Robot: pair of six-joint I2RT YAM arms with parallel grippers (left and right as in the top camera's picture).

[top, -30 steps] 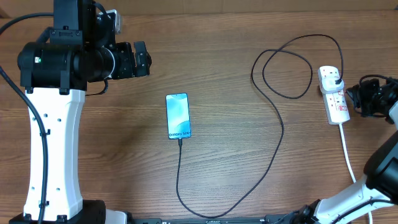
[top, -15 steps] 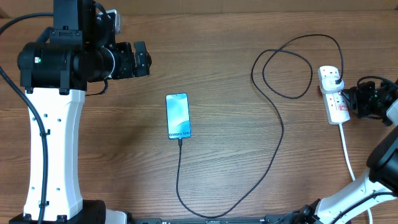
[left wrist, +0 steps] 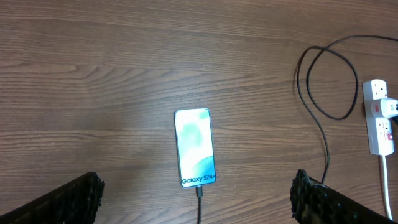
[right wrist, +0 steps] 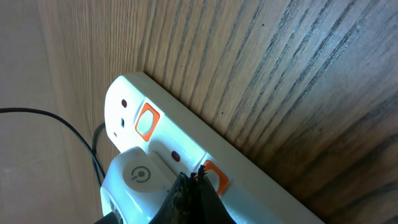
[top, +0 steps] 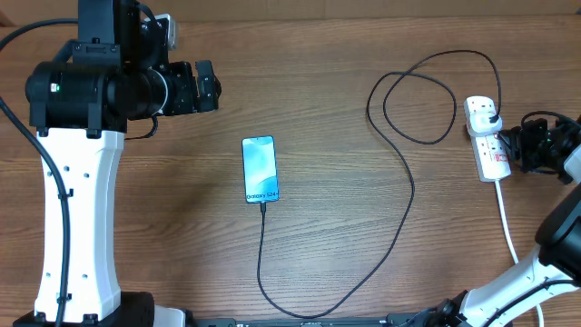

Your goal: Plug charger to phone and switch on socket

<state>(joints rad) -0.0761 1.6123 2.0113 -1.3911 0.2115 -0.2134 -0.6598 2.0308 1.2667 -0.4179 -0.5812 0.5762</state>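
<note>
Since a second ago the right gripper (top: 508,145), fingers pinched together, has edged onto the socket (right wrist: 165,124); press squarely on the orange switch (right wrist: 216,177) right at its tip.

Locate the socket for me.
In the overhead view the socket lies at the far right of the table, beside the looped charger, with the right end effector at its outer side.

Overhead: straight down over the whole table (top: 327,100). Left wrist: high, wide, sharing phone (left wrist: 196,147) and socket (left wrist: 378,124) with overhead. Right wrist: close against socket
</note>
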